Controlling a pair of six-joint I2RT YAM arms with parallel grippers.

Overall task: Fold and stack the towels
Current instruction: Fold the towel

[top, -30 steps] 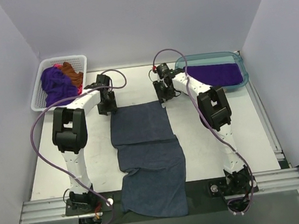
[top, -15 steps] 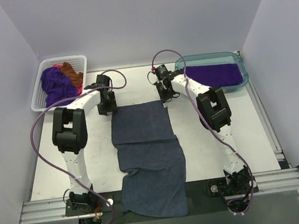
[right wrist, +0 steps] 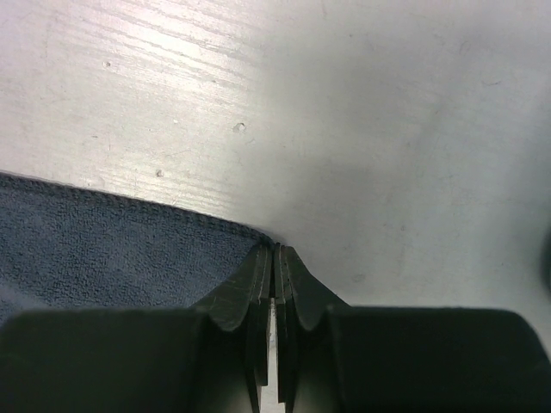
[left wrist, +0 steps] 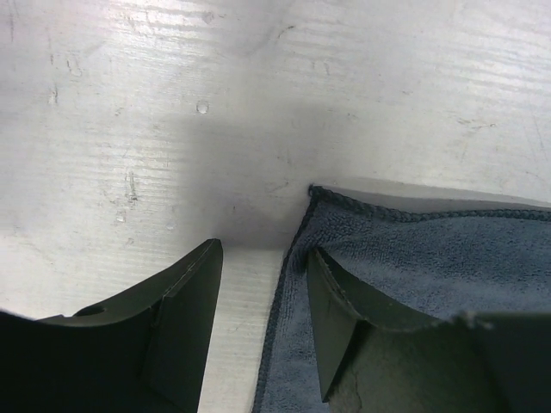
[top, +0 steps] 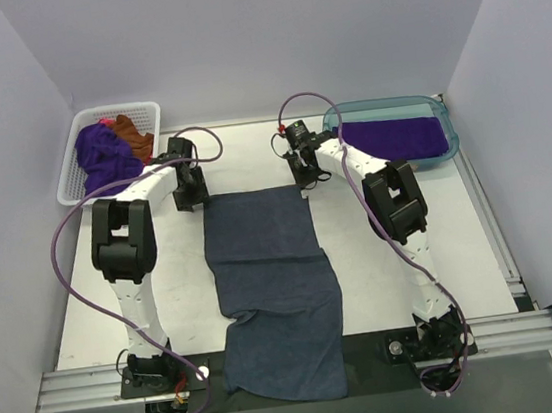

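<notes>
A dark slate blue-grey towel [top: 271, 288] lies spread down the middle of the table, its near end hanging over the front edge. My left gripper [top: 190, 195] is at its far left corner. It is open [left wrist: 263, 297], with the towel's edge [left wrist: 288, 284] between the fingers and one finger [left wrist: 344, 318] over the cloth. My right gripper [top: 299, 175] is at the far right corner. In the right wrist view it is shut [right wrist: 274, 251], with the towel's hemmed corner [right wrist: 129, 249] meeting the tips. A folded purple towel [top: 399, 138] lies in the teal tub.
A white lattice basket [top: 70, 183] at the back left holds crumpled purple [top: 104, 159], rust-brown [top: 131, 134] and pink towels. The teal tub [top: 452, 136] stands at the back right. White walls close in on three sides. A metal rail [top: 295, 358] runs along the front.
Both grippers are still at the towel's far corners. The left one has moved a little left. The towel lies much as before.
</notes>
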